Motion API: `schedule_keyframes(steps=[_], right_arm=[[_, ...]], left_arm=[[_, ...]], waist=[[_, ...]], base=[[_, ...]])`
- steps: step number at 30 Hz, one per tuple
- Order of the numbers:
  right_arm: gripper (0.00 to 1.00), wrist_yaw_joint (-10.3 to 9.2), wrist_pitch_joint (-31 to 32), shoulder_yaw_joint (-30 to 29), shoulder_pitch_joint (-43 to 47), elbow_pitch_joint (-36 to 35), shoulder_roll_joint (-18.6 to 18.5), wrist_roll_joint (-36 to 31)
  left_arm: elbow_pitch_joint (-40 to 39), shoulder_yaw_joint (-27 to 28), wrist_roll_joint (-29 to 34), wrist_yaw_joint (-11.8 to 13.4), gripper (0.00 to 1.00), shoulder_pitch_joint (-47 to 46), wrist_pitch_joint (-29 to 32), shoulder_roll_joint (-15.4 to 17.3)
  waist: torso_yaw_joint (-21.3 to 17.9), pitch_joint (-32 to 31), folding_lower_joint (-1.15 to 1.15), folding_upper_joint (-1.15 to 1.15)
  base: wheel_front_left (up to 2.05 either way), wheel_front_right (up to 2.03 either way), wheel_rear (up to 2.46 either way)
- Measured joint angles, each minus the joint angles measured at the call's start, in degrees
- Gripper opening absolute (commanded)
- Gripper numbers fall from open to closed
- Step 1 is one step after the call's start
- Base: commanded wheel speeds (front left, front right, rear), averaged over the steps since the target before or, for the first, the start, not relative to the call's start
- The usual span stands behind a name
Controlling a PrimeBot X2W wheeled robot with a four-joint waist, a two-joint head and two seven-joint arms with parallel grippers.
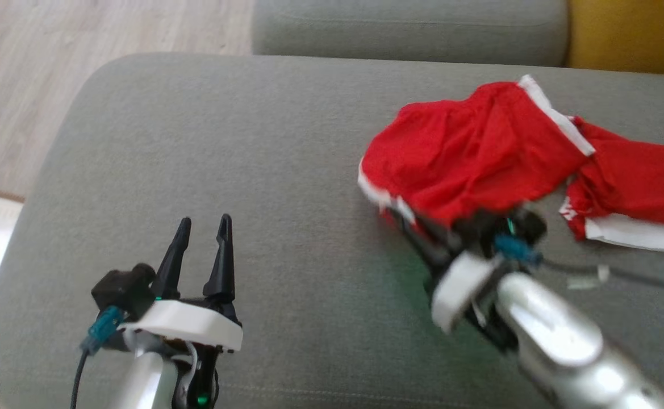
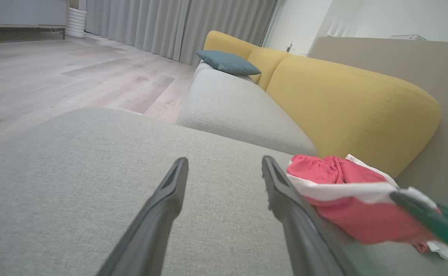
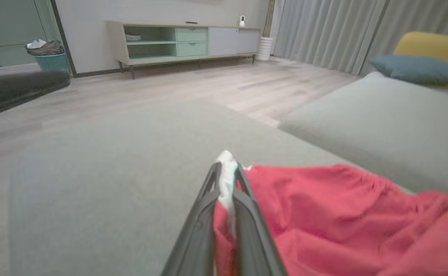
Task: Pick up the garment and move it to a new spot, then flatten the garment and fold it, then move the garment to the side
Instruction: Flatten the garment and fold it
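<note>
A broad grey sofa seat [image 1: 224, 159] fills the foreground of a living room with a pale wood floor [image 1: 25, 68], grey curtains [image 2: 170, 23] and a low sideboard [image 3: 181, 38] along the far wall. The red garment [image 1: 479, 153], edged in white, lies bunched on the right side of the seat below a yellow backrest [image 2: 342, 99]. Its far end is cut off by the frame in the head view.

The right gripper [image 3: 227, 166] is closed tight on the garment's white-trimmed edge, which pokes out past the fingertips in the right wrist view. From above, those fingers are in view at the near edge of the red cloth, and the silver forearm behind them is smeared by blur. It cannot be told whether the pinched corner is clear of the seat.

The left gripper [image 1: 204, 220] hangs over bare upholstery well to the left of the garment, its two dark fingers spread wide with nothing between them.

A blue cushion [image 2: 227, 63] rests on the next seat along. A dark, blurred shape at the left edge of the right wrist view is too indistinct to identify.
</note>
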Motion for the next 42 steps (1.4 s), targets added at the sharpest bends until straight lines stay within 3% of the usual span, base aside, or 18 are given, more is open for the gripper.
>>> schedule_keyframes(steps=[8, 13, 18, 19, 20, 21, 25, 32, 37, 42], right_arm=[[0.00, 0.00, 5.65, 1.18, 10.45, -10.11, -7.26, 4.76], [0.00, 0.00, 9.03, -3.14, 16.68, -15.25, -13.02, 5.26], [0.00, 0.00, 12.38, -10.71, 22.06, -16.85, -15.55, 4.64], [0.44, 0.00, 12.51, -12.49, 22.90, -16.82, -15.58, 3.89], [1.00, 0.00, 12.56, -14.59, 23.67, -16.63, -15.42, 3.05], [1.00, 0.00, 13.22, -16.53, 24.18, -16.23, -15.26, 1.96], [1.00, 0.00, 13.94, -26.65, 25.92, -14.96, -12.06, -3.58], [1.00, 0.00, 8.53, -42.03, 26.77, -21.32, 1.21, -12.10], [1.00, -0.01, 3.93, -44.69, 28.69, -26.82, 8.69, -15.26], [1.00, 0.00, 3.30, -45.02, 29.65, -28.02, 10.09, -17.05]], left_arm=[[0.19, 0.75, 0.01, 0.00, 1.00, 2.02, 0.00, 0.00], [0.25, 1.21, 0.01, -0.07, 1.00, 2.02, 0.00, 0.00], [0.31, 1.11, 0.01, -0.07, 1.00, 1.93, -0.01, 0.00], [0.37, 1.08, 0.01, -0.07, 1.00, 1.89, -0.01, 0.00], [0.52, 0.99, 0.01, -0.08, 1.00, 1.83, -0.01, 0.00], [0.59, 0.94, 0.01, -0.08, 1.00, 1.82, -0.01, 0.01], [0.87, 0.46, 0.01, -0.10, 1.00, 1.70, -0.01, 0.00], [1.35, 0.10, 0.04, -0.59, 1.00, 1.03, -0.01, 0.01], [0.58, 0.05, 0.21, -1.05, 1.00, 0.48, -0.01, 0.00], [0.35, -0.12, 0.40, -1.19, 1.00, 0.35, -0.01, 0.00]], waist=[[-3.82, -1.35, 0.00, 0.00], [-6.97, -1.90, 0.00, 0.00], [-9.43, -1.91, 0.00, 0.00], [-9.79, -1.84, 0.00, 0.00], [-10.10, -1.78, 0.00, 0.00], [-10.32, -1.73, 0.00, 0.00], [-10.84, -1.56, 0.00, 0.00], [-10.86, -1.86, 0.00, 0.00], [-10.37, -1.71, 0.00, 0.00], [-10.07, -0.63, 0.00, 0.00]], base=[[0.00, 0.00, 0.00], [0.00, 0.00, 0.00], [0.00, 0.00, 0.00], [0.00, 0.00, 0.00], [0.00, 0.00, 0.00], [0.00, 0.00, 0.00], [0.00, 0.00, 0.00], [0.00, 0.00, 0.00], [0.00, 0.00, 0.00], [0.00, 0.00, 0.00]])
